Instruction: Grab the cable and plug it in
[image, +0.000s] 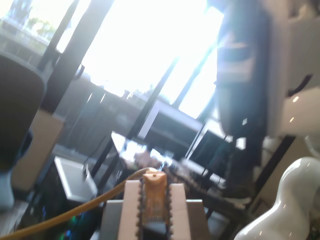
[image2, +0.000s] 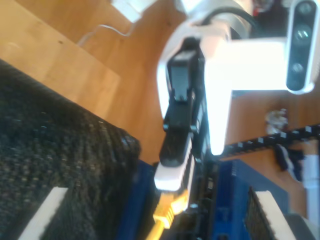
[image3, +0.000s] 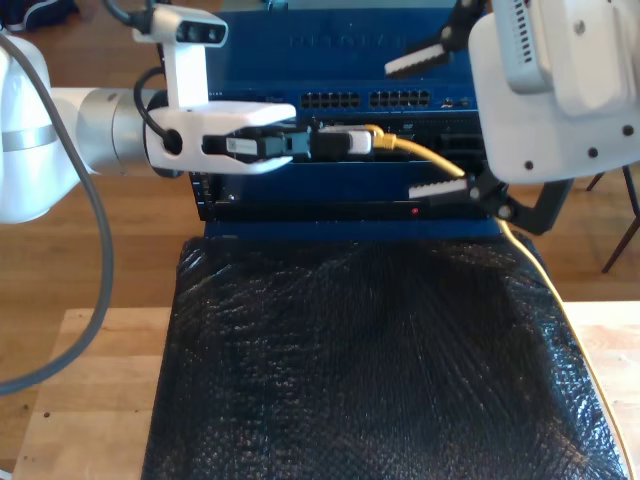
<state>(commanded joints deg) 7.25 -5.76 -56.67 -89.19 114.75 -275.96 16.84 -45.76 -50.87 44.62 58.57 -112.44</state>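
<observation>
**While the plug sits short of a port, squareness matters more than speed**

Since the black mat (image3: 370, 360) covers most of the wooden desk (image3: 80, 400), the work is all at its far edge, where the blue network switch (image3: 380, 40) stands with its rows of ports (image3: 370, 100) facing the exterior view; my first hand (image3: 345, 142) reaches in from the exterior view's left, clenched on the plug (image: 154, 197) of the cable (image3: 430, 155), which curves off toward the exterior view's right and down past the mat; my second hand (image3: 400, 128) hangs at the exterior view's right, released, its toothed jaws spread wide on either side of the cable; whether the plug has entered a socket I cannot tell

I judge handing the plug over to my second hand is the step in hand; the plug should then be kept level and square to the switch face, pushed straight, with slack left in the cable; room is tight, since the two hands are near each other and the switch face is just beside both; open room lies back over the mat
</observation>
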